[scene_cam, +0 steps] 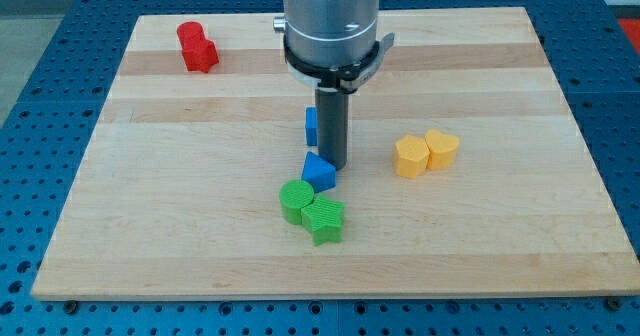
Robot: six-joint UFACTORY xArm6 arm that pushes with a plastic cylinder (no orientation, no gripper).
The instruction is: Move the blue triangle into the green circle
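1. Camera view. Rod mounted under the grey arm housing; my tip down on the wooden table. No pincer fitted, so no open or closed state to record: only the bare rod.
2. Blue triangle touching or just beside my tip, on its view-left and slightly toward the view's bottom.
3. Green circle just beyond the blue triangle, further toward the view's bottom-left of my tip; the two appear touching or almost so. Green star pressed against the green circle, on its view-right and lower.
4. Key relation: my tip, blue triangle and green circle lie roughly on one line running toward the view's bottom-left. Judged: a short push along that line closes any gap left; task looks near done.
5. Risk, judged: an off-centre push could turn the triangle past the circle toward the star.
6. Second blue block partly hidden behind the rod, toward the view's top of my tip; shape unclear.
7. Two yellow blocks well to my tip's view-right; red blocks far toward the view's top-left.
8. No brands, labels or legible writing.
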